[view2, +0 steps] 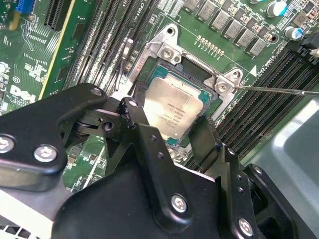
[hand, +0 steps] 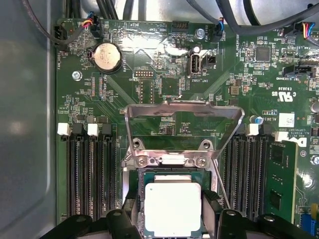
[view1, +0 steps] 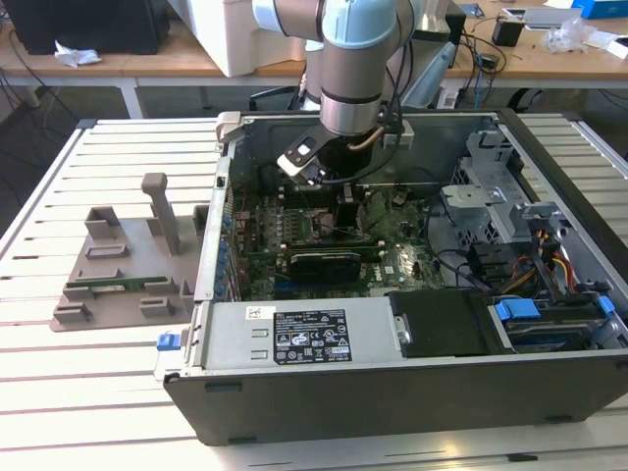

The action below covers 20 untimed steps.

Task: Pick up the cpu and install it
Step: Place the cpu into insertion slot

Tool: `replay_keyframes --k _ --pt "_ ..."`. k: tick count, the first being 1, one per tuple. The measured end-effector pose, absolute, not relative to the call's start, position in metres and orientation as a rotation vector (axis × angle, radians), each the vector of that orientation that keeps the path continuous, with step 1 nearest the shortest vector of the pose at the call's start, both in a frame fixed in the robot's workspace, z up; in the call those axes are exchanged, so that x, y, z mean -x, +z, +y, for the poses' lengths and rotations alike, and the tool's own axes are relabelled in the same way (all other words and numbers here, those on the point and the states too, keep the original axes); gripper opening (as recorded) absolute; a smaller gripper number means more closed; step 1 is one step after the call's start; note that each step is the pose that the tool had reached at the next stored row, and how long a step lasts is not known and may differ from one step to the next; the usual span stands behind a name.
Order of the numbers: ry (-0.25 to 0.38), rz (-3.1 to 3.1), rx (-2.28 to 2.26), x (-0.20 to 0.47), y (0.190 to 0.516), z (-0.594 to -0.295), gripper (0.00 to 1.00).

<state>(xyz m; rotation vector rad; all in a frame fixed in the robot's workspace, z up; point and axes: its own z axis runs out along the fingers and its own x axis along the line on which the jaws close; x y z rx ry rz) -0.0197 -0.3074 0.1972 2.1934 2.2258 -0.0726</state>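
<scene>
Over the socket [view2: 195, 69] the cpu [view2: 172, 112] is seen lying flat, metal top upward, though whether it is fully seated cannot be told. It is straddled at two opposite edges by the gripper [view2: 167, 120], whose jaws appear part open around it. Beyond it the load plate [hand: 182, 106] is stood up clear of the motherboard [hand: 164, 64] inside the case [view1: 392, 383]. Seating is judged best done level and square, without sliding, so that no contact is bent.

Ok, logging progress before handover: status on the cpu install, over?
Gripper low over the socket, astride the cpu. Cpu flat in the socket, load plate up. Nothing across it.
</scene>
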Motion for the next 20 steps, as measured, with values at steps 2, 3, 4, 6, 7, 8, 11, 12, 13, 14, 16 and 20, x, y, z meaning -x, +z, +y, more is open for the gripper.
replay_keyframes --k 2,3,4,6,7,8,11,12,13,14,16,20 --pt "-0.073 2.226 -2.193 0.020 0.197 -0.307 0.62" --pt "-0.073 2.226 -2.193 0.020 0.197 -0.307 0.62" --pt "-0.073 2.226 -2.193 0.020 0.197 -0.307 0.62" --pt "-0.073 2.225 -2.193 0.020 0.198 -0.307 0.62" --pt "-0.073 2.226 -2.193 0.020 0.200 -0.307 0.62" --pt "-0.073 2.225 -2.193 0.020 0.204 -0.307 0.62" --pt "-0.073 2.225 -2.193 0.020 0.215 -0.307 0.62" --pt "-0.073 2.225 -2.193 0.020 0.218 -0.307 0.62" --pt "-0.073 2.225 -2.193 0.020 0.220 -0.307 0.62" --pt "-0.073 2.225 -2.193 0.020 0.221 -0.307 0.54" --pt "-0.072 2.226 -2.193 0.020 0.221 -0.307 0.47" --pt "-0.056 2.236 -2.198 0.020 0.219 -0.310 0.17"
